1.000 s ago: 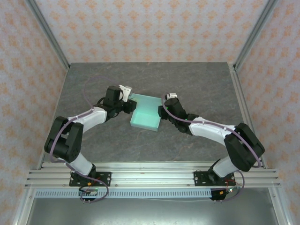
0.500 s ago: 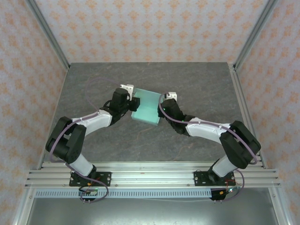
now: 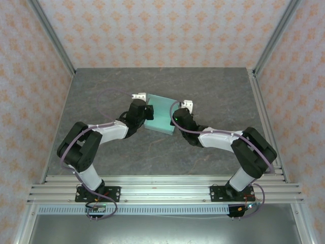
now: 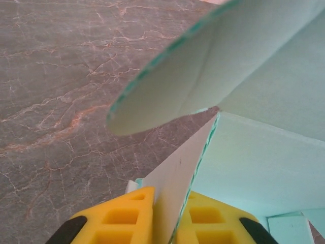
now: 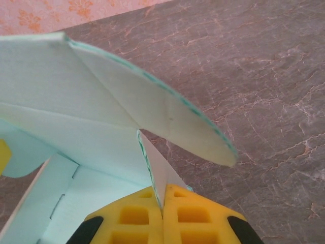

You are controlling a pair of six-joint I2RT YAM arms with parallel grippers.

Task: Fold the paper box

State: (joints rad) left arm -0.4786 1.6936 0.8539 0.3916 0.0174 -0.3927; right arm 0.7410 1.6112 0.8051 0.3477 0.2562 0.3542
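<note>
The pale mint-green paper box (image 3: 161,115) sits partly folded at the middle of the grey table, held between both arms. My left gripper (image 3: 148,113) is shut on the box's left side wall (image 4: 180,175), which stands pinched between its yellow pads (image 4: 122,219). A rounded tab (image 4: 203,61) curls above it. My right gripper (image 3: 174,117) is shut on the right side wall (image 5: 157,170), its yellow pads (image 5: 195,216) pressed together on the card. Another rounded tab (image 5: 177,119) fans out over the table on that side.
The grey marbled table (image 3: 213,91) stretches back to patterned walls with metal posts (image 3: 51,38) at the corners. An aluminium rail (image 3: 162,190) runs along the near edge where both arm bases are bolted.
Both grippers have moved farther from the bases and closer together with the box. The box now looks narrower and sits higher up the table.
</note>
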